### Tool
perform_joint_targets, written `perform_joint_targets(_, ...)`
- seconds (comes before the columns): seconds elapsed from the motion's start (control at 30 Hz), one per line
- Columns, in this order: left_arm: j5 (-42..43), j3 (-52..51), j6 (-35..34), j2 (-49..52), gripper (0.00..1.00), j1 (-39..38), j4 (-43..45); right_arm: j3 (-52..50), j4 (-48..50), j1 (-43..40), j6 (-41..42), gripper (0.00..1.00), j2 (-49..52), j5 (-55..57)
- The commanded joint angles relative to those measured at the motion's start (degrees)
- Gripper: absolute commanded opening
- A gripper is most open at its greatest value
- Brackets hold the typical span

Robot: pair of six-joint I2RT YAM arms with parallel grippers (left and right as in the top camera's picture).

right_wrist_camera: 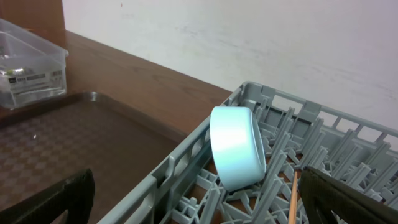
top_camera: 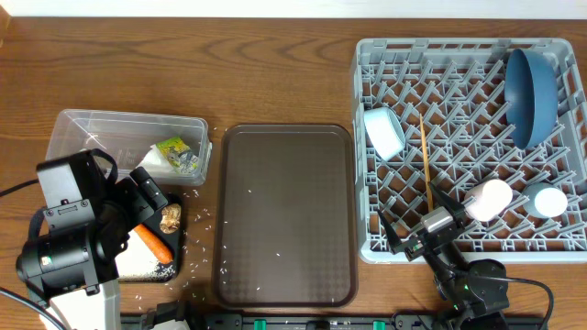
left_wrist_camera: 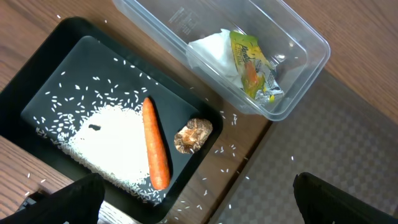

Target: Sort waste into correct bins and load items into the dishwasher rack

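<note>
Left tool (left_wrist_camera: 198, 208), right tool (right_wrist_camera: 199, 208) agape — one carrot (left_wrist_camera: 155, 152).

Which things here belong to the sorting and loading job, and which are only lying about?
Belong to the job: carrot, food lump, rice, black tray, wrapper, paper scrap, clear tub, blue plate, light-blue cup, chopsticks, grey rack.

Only lying about: brown serving tray.

This looks like a robotics lab set up as a mock dish-clearing station. A wood-grain tabletop (top_camera: 275, 82) stands against a bare white wall (right_wrist_camera: 261, 37), carrying a grey commercial-style dishwasher rack (top_camera: 440, 46) and a dark brown serving tray (top_camera: 284, 202). The black, cabled left arm (top_camera: 64, 238) and right arm (top_camera: 472, 284) sit at its front edge.
</note>
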Motion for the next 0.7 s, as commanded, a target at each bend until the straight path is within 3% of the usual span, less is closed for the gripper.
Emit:
perform_joint_targets(0.0,-0.87,0.24,0.52,-0.02,0.98,0.33,-0.15,-0.26,0.13,-0.79,-0.79,0.99,-0.37,-0.42)
perform_joint_targets(0.47,-0.87,0.24,0.52,-0.02,0.98,0.33,-0.15,-0.26,0.13,-0.79,-0.79,0.99,-0.37,-0.42)
perform_joint_targets(0.67,-2.19,-0.48,0.57,-4.11,0.98,-3.32,1.73,-0.26,0.13,-0.79,-0.79,0.99,-0.37,-0.44)
